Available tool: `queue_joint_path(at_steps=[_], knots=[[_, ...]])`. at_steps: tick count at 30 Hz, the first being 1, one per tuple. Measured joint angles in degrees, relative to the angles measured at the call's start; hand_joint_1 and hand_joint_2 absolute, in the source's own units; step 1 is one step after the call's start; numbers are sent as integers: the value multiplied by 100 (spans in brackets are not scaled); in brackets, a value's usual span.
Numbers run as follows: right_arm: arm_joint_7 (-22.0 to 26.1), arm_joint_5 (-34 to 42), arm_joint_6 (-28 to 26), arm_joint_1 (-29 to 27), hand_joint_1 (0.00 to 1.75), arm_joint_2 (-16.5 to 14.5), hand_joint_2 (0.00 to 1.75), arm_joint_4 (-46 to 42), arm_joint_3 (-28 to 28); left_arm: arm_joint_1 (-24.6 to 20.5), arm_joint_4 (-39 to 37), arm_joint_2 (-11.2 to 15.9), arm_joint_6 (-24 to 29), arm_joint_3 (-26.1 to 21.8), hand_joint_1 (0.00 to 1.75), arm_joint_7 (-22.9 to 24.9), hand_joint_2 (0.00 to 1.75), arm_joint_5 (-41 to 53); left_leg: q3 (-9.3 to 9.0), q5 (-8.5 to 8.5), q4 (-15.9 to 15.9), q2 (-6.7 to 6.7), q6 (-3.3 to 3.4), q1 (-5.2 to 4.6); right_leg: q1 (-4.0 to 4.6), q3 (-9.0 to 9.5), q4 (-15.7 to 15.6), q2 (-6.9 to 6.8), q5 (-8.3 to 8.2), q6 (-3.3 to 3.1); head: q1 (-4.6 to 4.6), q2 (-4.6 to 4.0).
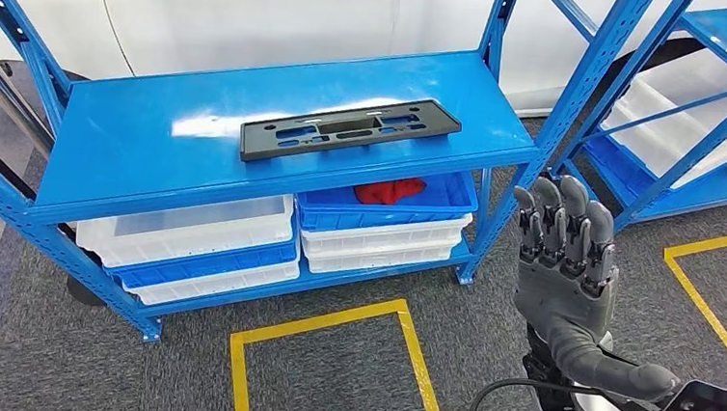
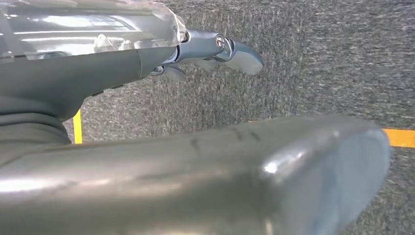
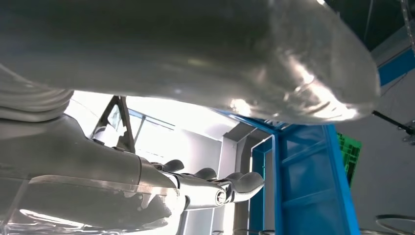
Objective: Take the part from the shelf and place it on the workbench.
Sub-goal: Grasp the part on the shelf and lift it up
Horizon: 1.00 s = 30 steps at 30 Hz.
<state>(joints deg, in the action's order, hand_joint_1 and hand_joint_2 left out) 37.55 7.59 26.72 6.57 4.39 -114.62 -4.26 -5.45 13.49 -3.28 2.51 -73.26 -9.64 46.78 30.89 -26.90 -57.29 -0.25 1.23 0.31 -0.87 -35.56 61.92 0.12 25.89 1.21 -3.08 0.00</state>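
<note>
In the head view I am raising my right robot hand (image 1: 564,268), empty with fingers straight and apart, beside the shelf (image 1: 131,151) where the black part (image 1: 349,129) is lying flat, well apart; I judge I should reach left over its long edge, while a blue bin (image 1: 389,205) below is holding something red (image 1: 390,189). In the left wrist view my left robot hand (image 2: 215,49) is hanging over carpet, seemingly empty. In the right wrist view my right robot hand's fingers (image 3: 244,182) are lying extended, gripping nothing.

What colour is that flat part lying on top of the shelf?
Black, or very dark grey. The part shows best in the head view, on the blue shelf.
</note>
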Motion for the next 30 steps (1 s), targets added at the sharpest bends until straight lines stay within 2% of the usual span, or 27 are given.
queue_joint_path(at_steps=[1, 2, 5, 6, 7, 9, 10, 11, 12, 13, 14, 15, 16, 17, 20, 21, 22, 24, 25, 26, 27, 28, 29, 30], knots=[[0, 5, 0, 13, 0, 14, 0, 37, -20, -3, -2, -9, 4, -11, 0, 0, 0, -9, -3, -13, -5, 1, -20, -11, 21, 123, -255, -10, -66, -29, 0, 0], [0, 8, 0, 23, 0, 26, 0, 80, -40, -4, -4, -16, 7, -22, 0, 0, 0, -16, 0, -25, -8, 2, -46, -15, 42, 172, -370, -16, -63, -54, 0, 0], [-2, -14, -11, 37, 0, 38, 0, 198, -100, -9, -6, -23, 7, -39, 0, -6, 0, -19, -7, -74, -26, 11, -138, -15, 29, 214, -438, -5, -55, -117, -1, 0], [-4, -26, -16, 50, 0, 39, 0, 231, -126, -14, -7, -28, 2, -39, 0, -10, 0, -18, 37, -152, -150, 12, -169, -12, 10, 248, -473, -8, -59, -148, -1, 0], [-5, -35, -18, 64, 0, 39, 0, 259, -153, -18, -8, -31, -2, -39, 0, -14, 0, -18, 141, -278, -385, 12, -200, -5, -10, 284, -504, -12, -59, -176, -1, 0], [-7, -42, -18, 83, 0, 41, 0, 319, -202, -14, -10, -39, -8, -39, 0, -15, 0, -18, 538, -603, -1146, 10, -255, 26, -9, 317, -516, -17, -39, -211, -2, 0], [-7, -43, -18, 83, 0, 42, 0, 347, -220, -9, -11, -39, -8, -40, 0, -15, 0, -19, 736, -695, -1479, 11, -278, 39, -8, 326, -513, -13, -25, -212, -2, 0], [-7, -44, -18, 81, 0, 42, 0, 374, -239, -4, -11, -39, -7, -40, 0, -15, 0, -19, 863, -683, -1651, 11, -297, 52, -10, 341, -509, -7, -8, -206, -2, 0], [-7, -45, -18, 82, 0, 42, 0, 397, -254, 0, -11, -38, -7, -41, 0, -15, 0, -19, 875, -550, -1587, 11, -311, 66, -16, 362, -502, 2, 13, -193, -2, 0], [-7, -45, -19, 83, 0, 42, 0, 416, -267, 2, -11, -37, -7, -41, 0, -15, 0, -19, 777, -323, -1304, 12, -321, 81, -25, 393, -492, 10, 41, -173, -2, 0], [-7, -45, -19, 84, 0, 42, 0, 432, -280, 2, -11, -36, -8, -41, 0, -15, 0, -19, 612, -81, -890, 12, -325, 96, -33, 425, -480, 16, 75, -145, -2, 0], [-7, -45, -19, 88, 0, 42, 0, 445, -288, 1, -12, -36, -8, -41, 0, -15, 0, -19, 447, 83, -510, 9, -318, 94, -30, 446, -459, 24, 110, -111, -1, 0], [-7, -45, -21, 91, 0, 42, 0, 455, -293, -2, -13, -36, -9, -41, 0, -15, 0, -19, 333, 170, -252, 4, -287, 89, -23, 455, -445, 30, 134, -74, -1, 0], [-7, -45, -22, 95, 0, 42, 0, 465, -296, -4, -14, -37, -9, -41, 0, -15, 0, -19, 281, 178, -128, -1, -245, 80, -12, 454, -439, 35, 149, -38, -1, 0], [-8, -49, -27, 106, 0, 45, 0, 483, -302, -4, -17, -37, -11, -41, 0, -15, 0, -19, 264, 145, -98, -8, -95, 62, -20, 458, -433, 37, 181, 66, -1, 0], [-10, -51, -32, 116, 0, 49, 0, 485, -305, -5, -18, -38, -15, -41, 0, -15, 0, -18, 245, 143, -79, -6, -53, 63, -32, 424, -337, 30, 243, 91, -1, 0], [-13, -55, -38, 126, 0, 55, 0, 487, -308, -7, -18, -38, -20, -41, 0, -15, 0, -18, 223, 140, -59, -4, -15, 69, -37, 327, -128, 24, 353, 109, -1, 0], [-19, -57, -47, 140, 0, 72, 0, 505, -313, -9, -18, -39, -26, -43, 0, -15, 0, -21, 195, 117, -48, 1, 38, 59, -37, -83, 624, 15, 664, 121, 0, 0], [-20, -58, -48, 140, 0, 81, 0, 522, -316, -9, -19, -39, -26, -44, 0, -15, 0, -27, 184, 102, -50, 3, 55, 46, -35, -312, 997, 15, 771, 122, 0, 0], [-21, -58, -45, 142, 0, 91, 0, 543, -320, -8, -19, -39, -26, -48, 0, -15, 0, -36, 166, 84, -51, 2, 67, 29, -34, -477, 1224, 15, 780, 114, 0, 0], [-22, -58, -40, 148, 0, 101, 0, 565, -325, -7, -20, -40, -26, -52, 0, -15, 0, -46, 139, 64, -51, -1, 76, 10, -27, -536, 1233, 15, 672, 94, 0, 0], [-23, -57, -31, 162, 0, 110, 0, 584, -331, -5, -21, -44, -26, -58, 0, -16, 0, -57, 102, 41, -51, -5, 79, -7, -10, -476, 1011, 15, 464, 58, 0, 0], [-24, -56, -19, 188, 0, 119, 0, 602, -338, -5, -21, -51, -26, -63, 0, -17, 0, -69, 60, 15, -49, -8, 79, -24, 15, -329, 625, 14, 201, 3, 0, 0], [-26, -54, -10, 222, 0, 126, 0, 619, -347, -6, -26, -67, -27, -69, 0, -21, 0, -78, 25, -13, -48, -9, 71, -45, 47, -162, 239, 6, 11, -61, -1, 0]])
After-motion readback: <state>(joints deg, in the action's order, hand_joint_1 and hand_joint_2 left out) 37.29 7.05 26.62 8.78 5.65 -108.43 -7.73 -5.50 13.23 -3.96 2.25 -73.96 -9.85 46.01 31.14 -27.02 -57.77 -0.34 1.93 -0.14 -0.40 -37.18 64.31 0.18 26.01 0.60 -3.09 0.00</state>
